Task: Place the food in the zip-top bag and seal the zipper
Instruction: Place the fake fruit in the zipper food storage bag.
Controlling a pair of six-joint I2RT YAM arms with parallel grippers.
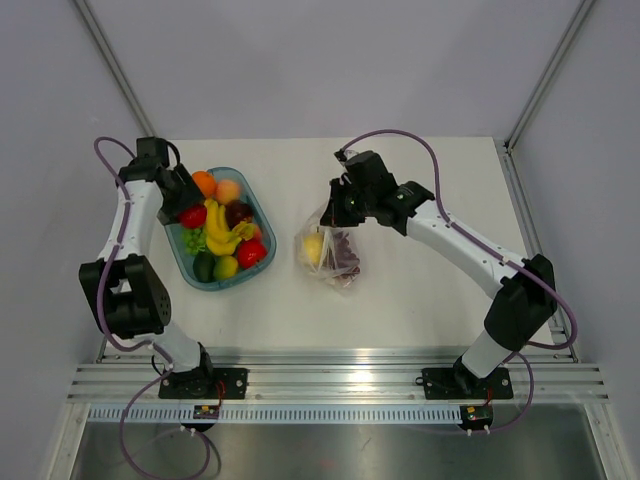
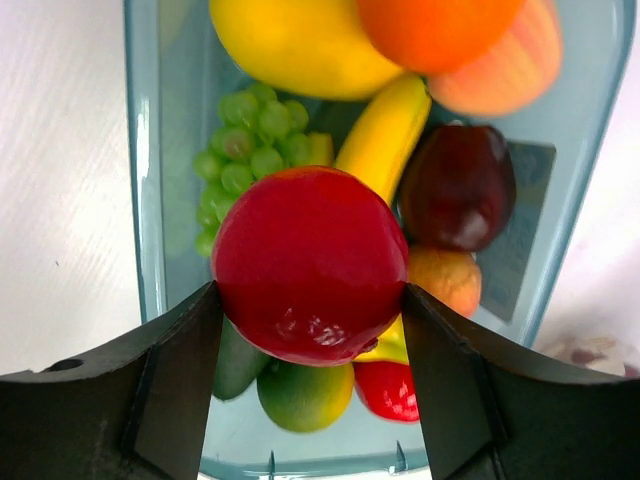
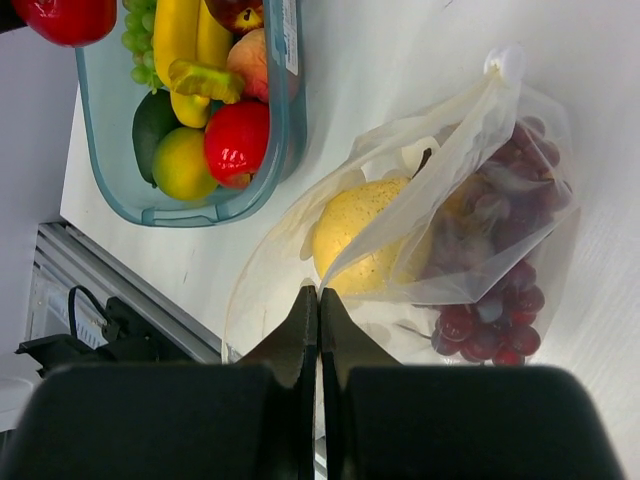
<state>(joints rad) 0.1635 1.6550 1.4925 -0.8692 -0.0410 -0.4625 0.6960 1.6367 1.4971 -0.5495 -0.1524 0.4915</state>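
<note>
My left gripper (image 2: 310,300) is shut on a red apple (image 2: 308,262) and holds it above the blue-green bowl (image 1: 262,214), which holds bananas (image 1: 218,228), an orange (image 1: 204,182), green grapes (image 2: 245,140) and other toy food. The clear zip-top bag (image 1: 330,255) lies mid-table with a yellow pear (image 3: 360,232) and purple grapes (image 3: 495,300) inside. My right gripper (image 3: 318,292) is shut on the bag's upper mouth edge and holds it lifted. The zipper strip is too faint to make out.
The bowl also shows in the right wrist view (image 3: 285,110) at upper left, with a red pepper (image 3: 236,142) and a green-yellow mango (image 3: 183,165) in it. The metal rail (image 1: 330,380) runs along the table's near edge.
</note>
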